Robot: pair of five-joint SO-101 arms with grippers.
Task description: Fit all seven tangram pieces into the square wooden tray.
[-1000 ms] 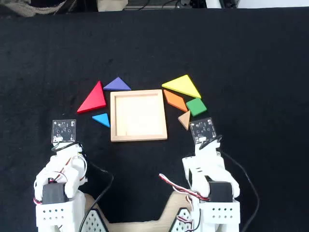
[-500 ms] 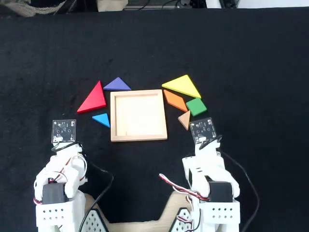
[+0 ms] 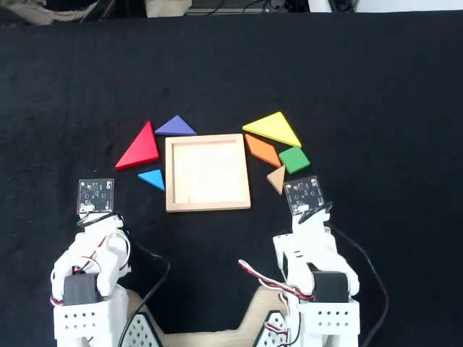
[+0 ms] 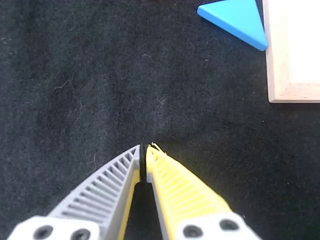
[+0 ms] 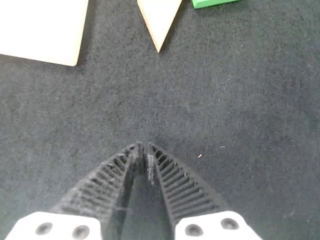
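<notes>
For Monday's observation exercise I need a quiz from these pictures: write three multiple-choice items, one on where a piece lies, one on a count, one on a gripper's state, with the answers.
1. Where does the blue triangle lie?
A. In the wooden tray.
B. On the black cloth beside the tray, on the left arm's side.
C. Stacked on another piece.

2. How many pieces lie in the tray?
A. None.
B. Three.
C. Seven.

3. How is the left gripper?
A. Wide open.
B. Shut on a piece.
C. Shut, holding nothing.

Answers:
1 B, the left wrist view shows it on the cloth just outside the rim.
2 A, the tray's floor is bare in the high view.
3 C, its jaws are closed together over bare cloth.
</notes>
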